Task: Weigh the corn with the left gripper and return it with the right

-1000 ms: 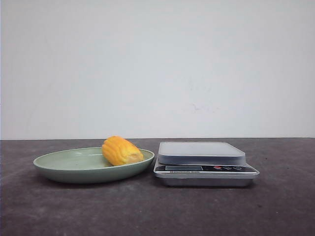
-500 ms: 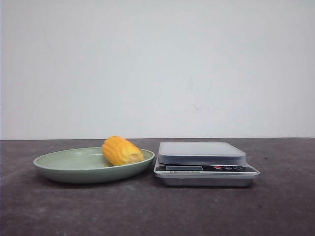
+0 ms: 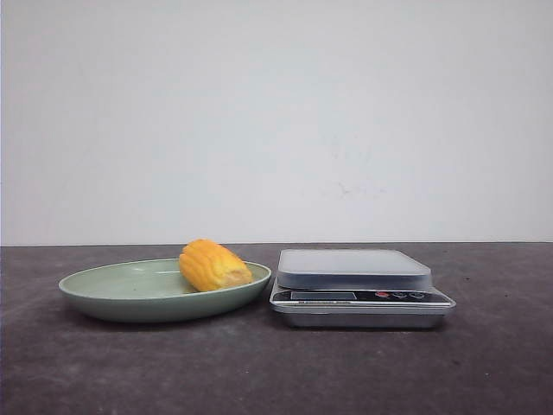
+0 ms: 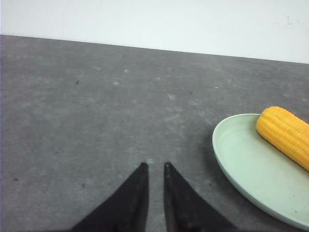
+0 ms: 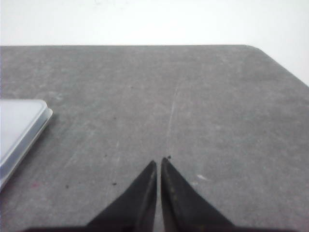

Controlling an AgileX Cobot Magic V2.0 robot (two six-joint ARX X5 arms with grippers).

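Note:
The corn is a short yellow-orange cob lying at the right side of the green plate. In the left wrist view the corn rests on the far part of that plate. My left gripper hovers over bare table to the left of the plate, shut down to a thin slit and holding nothing. My right gripper is shut and empty over the table to the right of the scale. Neither gripper shows in the front view.
A silver kitchen scale with a flat grey platform stands directly right of the plate, almost touching its rim. The dark grey table ends at a white wall behind, and its far right corner is rounded.

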